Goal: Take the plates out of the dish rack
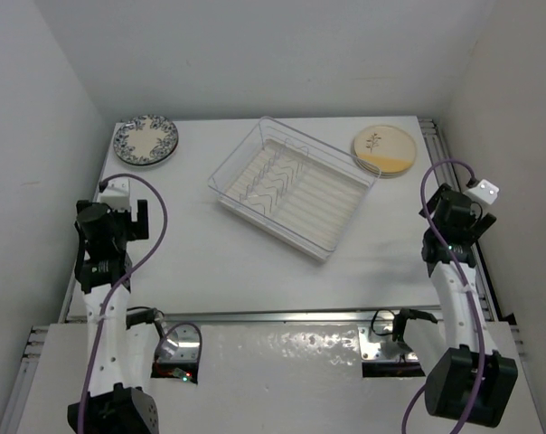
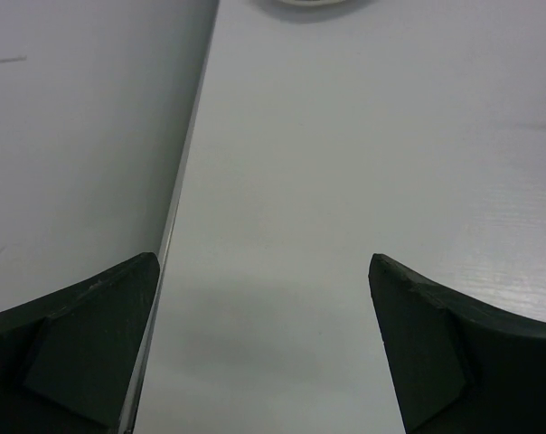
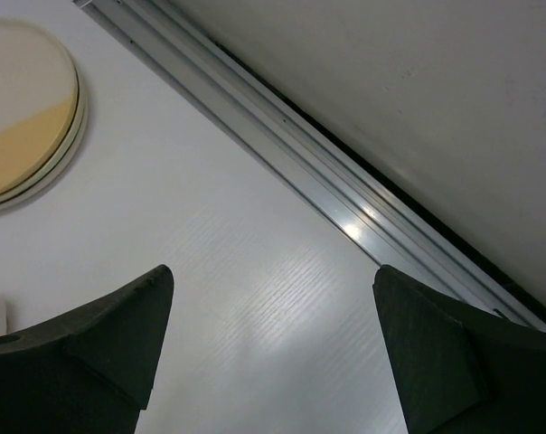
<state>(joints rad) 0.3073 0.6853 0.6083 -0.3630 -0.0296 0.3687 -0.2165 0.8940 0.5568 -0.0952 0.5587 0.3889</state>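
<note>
Hands: my left hand [image 2: 262, 269] and right hand [image 3: 273, 276] both spread wide, above the tabletop [image 1: 219, 262].
Plates: one blue-floral plate [image 1: 145, 140] upper left; cream sprig-topped stack [image 1: 384, 150] upper right, number unclear.
Rack: one dish rack [image 1: 323, 208], centre, skewed.
Arms: two, bent, at left and right edges.
</note>
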